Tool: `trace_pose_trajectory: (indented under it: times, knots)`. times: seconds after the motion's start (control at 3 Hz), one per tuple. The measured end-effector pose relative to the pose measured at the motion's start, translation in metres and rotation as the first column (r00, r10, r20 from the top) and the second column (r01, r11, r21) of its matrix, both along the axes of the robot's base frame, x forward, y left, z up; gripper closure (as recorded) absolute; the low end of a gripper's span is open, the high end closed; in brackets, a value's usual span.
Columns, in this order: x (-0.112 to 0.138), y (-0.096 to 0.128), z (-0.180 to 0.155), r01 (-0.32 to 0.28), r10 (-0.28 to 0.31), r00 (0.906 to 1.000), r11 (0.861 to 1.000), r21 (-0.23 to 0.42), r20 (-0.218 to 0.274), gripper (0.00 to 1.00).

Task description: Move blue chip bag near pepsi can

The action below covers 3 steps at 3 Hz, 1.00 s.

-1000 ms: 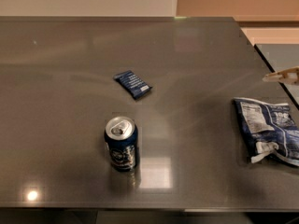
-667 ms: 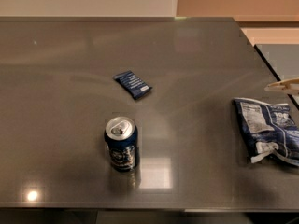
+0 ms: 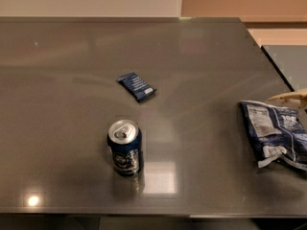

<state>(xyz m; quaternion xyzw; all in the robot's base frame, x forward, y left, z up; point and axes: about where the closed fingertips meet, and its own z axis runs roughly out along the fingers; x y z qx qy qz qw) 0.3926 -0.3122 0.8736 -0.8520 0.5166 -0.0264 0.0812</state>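
The blue chip bag [image 3: 277, 132] lies crumpled at the right edge of the grey table [image 3: 201, 61], white nutrition label facing up, partly cut off by the frame. The pepsi can [image 3: 124, 147] stands upright in the front middle of the table, silver top and pull-tab showing, far to the left of the bag. Only a pale tip of my gripper [image 3: 292, 97] shows at the right edge, just above the bag's far end; the rest of it is out of view.
A small flat dark blue packet [image 3: 136, 86] lies near the table's middle, behind the can. The table's right edge runs close past the bag, with a lower grey surface [image 3: 288, 61] beyond it.
The gripper tip at the right edge has come down and nearer, towards the far end of the chip bag. The bag, the can and the packet have not moved.
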Motion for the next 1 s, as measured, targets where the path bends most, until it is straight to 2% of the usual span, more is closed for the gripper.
trace_pose_trajectory:
  times: [0.33, 0.67, 1.0]
  knots:
    - [0.003, -0.001, -0.013, -0.036, 0.036, 0.9994, 0.999, 0.006, -0.002, 0.0]
    - [0.002, -0.002, -0.026, -0.066, 0.067, 0.9975, 0.998, 0.012, -0.023, 0.16]
    - [-0.001, -0.002, -0.032, -0.08, 0.081, 0.9959, 0.997, 0.011, -0.04, 0.39]
